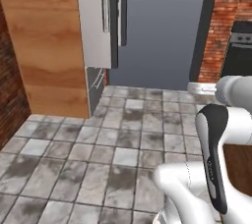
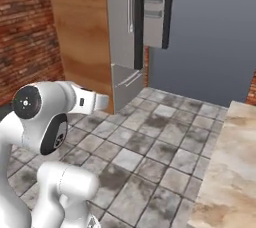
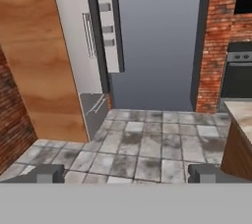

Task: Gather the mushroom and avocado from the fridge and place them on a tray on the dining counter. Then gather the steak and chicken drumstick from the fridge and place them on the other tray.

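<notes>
The tall grey fridge (image 1: 96, 21) (image 2: 122, 22) (image 3: 78, 36) stands ahead to the left, against a wooden side panel. One upper door (image 3: 110, 31) (image 2: 156, 7) is swung out toward me, edge-on, and shows its inner bins. My gripper (image 3: 125, 174) is open with nothing between its wide-set fingertips (image 3: 49, 174), and it points at the tiled floor well short of the fridge. The mushroom, avocado, steak, chicken drumstick and both trays are out of view. I cannot see into the fridge from here.
A beige marble-look counter (image 2: 227, 172) (image 3: 243, 115) with a wooden front lies close on the right; I cannot tell whether it is the dining counter. A dark oven (image 3: 238, 75) (image 1: 238, 51) sits in the brick wall far right. The tiled floor (image 1: 98, 154) stretches to the fridge.
</notes>
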Available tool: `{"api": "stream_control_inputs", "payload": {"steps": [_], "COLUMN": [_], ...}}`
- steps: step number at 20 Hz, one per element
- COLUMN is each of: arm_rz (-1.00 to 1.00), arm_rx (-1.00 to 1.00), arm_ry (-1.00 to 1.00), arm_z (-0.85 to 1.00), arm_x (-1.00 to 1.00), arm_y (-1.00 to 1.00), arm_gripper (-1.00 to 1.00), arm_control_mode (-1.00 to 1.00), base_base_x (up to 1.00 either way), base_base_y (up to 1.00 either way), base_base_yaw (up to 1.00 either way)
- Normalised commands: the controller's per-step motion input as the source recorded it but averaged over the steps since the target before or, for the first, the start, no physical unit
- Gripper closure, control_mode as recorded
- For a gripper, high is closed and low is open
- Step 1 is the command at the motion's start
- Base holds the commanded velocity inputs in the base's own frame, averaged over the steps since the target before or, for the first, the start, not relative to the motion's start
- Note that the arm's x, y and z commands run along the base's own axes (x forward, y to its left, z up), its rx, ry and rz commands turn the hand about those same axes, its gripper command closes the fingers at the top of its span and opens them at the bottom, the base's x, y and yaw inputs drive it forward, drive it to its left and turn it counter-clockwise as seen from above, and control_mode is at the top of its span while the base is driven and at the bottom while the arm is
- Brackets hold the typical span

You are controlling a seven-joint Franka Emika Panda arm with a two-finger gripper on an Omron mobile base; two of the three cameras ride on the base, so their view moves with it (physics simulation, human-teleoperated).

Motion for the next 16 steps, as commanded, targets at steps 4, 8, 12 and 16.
{"api": "stream_control_inputs", "payload": {"steps": [4, 8, 12, 16], "arm_rz": [0.00, 0.00, 0.00, 0.00], "arm_rx": [0.00, 0.00, 0.00, 0.00], "arm_ry": [0.00, 0.00, 0.00, 0.00], "arm_z": [0.00, 0.00, 0.00, 0.00], "arm_x": [0.00, 0.00, 0.00, 0.00], "arm_y": [0.00, 0.00, 0.00, 0.00], "arm_gripper": [-1.00, -1.00, -1.00, -1.00], "arm_control_mode": [1.00, 1.00, 1.00, 1.00], "base_base_x": [1.00, 1.00, 1.00, 1.00], "base_base_y": [-0.25, -0.25, -0.20, -0.15], "base_base_yaw": [-0.07, -0.08, -0.11, -0.11]}}
